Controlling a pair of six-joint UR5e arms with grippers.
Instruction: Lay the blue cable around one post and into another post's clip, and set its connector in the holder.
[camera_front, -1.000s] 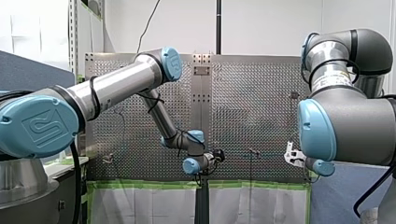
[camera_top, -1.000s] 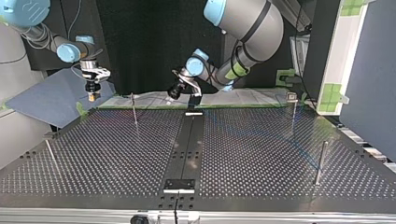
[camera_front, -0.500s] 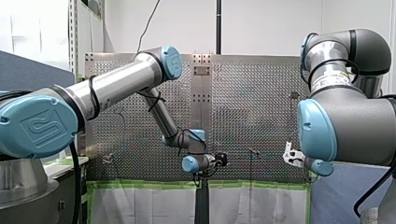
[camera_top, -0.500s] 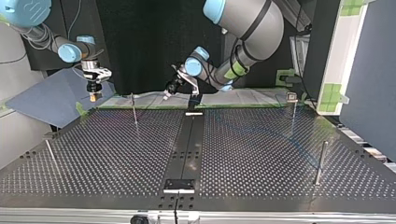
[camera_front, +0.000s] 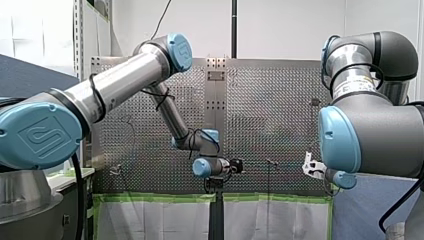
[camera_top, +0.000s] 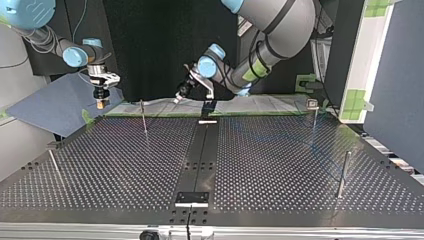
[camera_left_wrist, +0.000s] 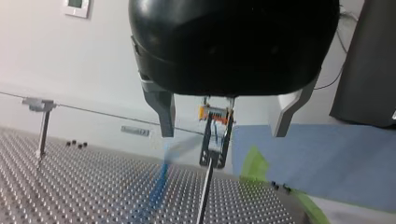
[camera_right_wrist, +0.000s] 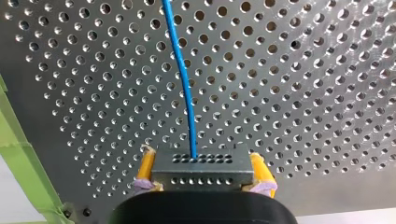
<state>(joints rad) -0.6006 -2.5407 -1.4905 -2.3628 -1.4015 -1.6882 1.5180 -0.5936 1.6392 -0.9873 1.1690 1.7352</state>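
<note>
A slim post (camera_top: 54, 167) marks the left side of the perforated desk (camera_top: 125, 165) in the top view. Just beyond it, over the desk's far left corner, my right tool (camera_top: 101, 97) hangs pointing down. Its yellow pads (camera_right_wrist: 146, 164) are clamped on both ends of the grey connector (camera_right_wrist: 201, 163). The blue cable (camera_right_wrist: 182, 79) leaves the connector's face that points away from the tool and runs off above the desk's holes. Next along the far edge stands a thin post (camera_top: 143, 117). Then comes my left tool (camera_top: 180, 95), tilted above the far end of the black centre strip (camera_top: 200, 155). Its metal fingers (camera_left_wrist: 161, 112) are spread wide apart. In the left wrist view, a blurred stretch of the blue cable rises from the desk ahead of them, beside the thin post. At the right, a clip-topped post (camera_top: 313, 117) and a plain post (camera_top: 342, 172) stand well apart from both tools.
</note>
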